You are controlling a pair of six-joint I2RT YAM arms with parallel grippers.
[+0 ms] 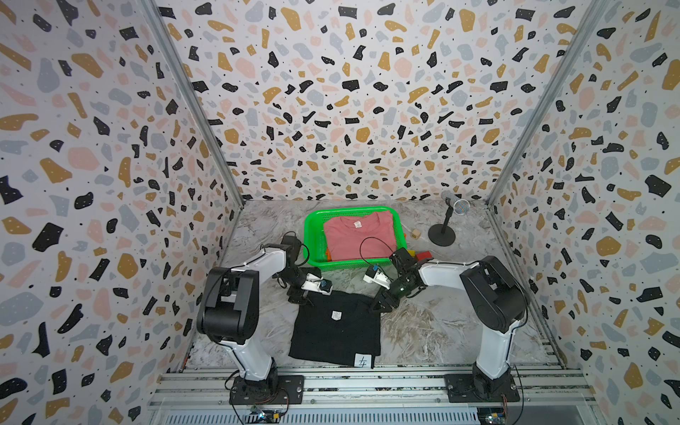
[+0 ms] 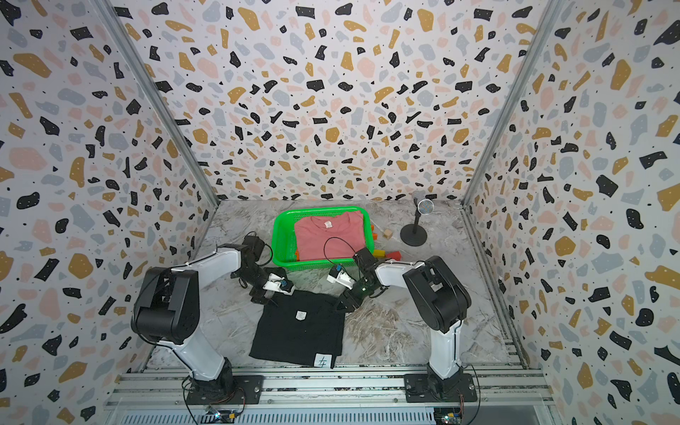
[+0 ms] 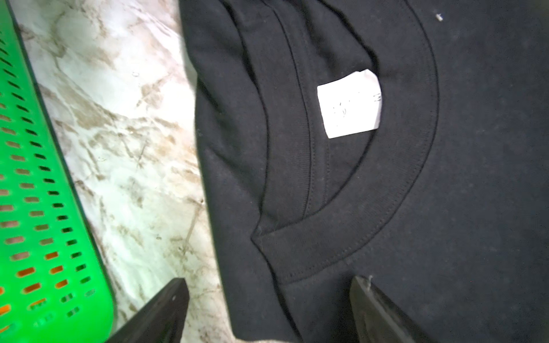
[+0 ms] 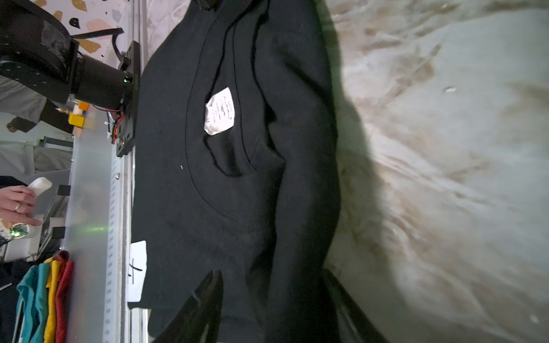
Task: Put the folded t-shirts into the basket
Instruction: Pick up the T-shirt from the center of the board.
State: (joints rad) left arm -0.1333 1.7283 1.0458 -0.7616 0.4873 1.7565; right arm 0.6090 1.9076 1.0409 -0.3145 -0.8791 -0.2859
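Black shirt (image 1: pixel 335 331): lies flat on the table (image 1: pixel 441 323), near the front, between the two arms. It is outside the basket, so I judge it is the last one to go in.
Basket (image 1: pixel 312 220): green, and stands just behind the black shirt's collar edge, so the carry would be short.
Pink shirt (image 1: pixel 357 235): in the basket, on top, collar toward the back wall.
Orange shirt (image 3: pixel 25 271): under the pink one. It shows only through the wall holes and at one corner.
Left gripper (image 3: pixel 269 282): wide open and holds nothing. One finger is over bare table and the other over the cloth, so the far left corner's edge lies between them. I think it is set there to pinch this corner.
Right gripper (image 4: pixel 271 273): at the far right corner. Its fingers stand on both sides of a raised fold of the edge, with cloth between them. Whether the cloth is already pinched, I cannot tell.
Why two arms: the shirt is limp. Taken by both collar-side corners, it should probably lift without unfolding.
Neck tag (image 3: pixel 349 104): white, inside the black collar. Its print is faint, with perhaps an "M" at one edge. The rest is not readable.
Hem tag (image 1: pixel 363 360): white, at the front corner. It has a hand-drawn mark of crossing strokes that I cannot read.
Pink shirt's label: white, at the neck, with print too small to read.
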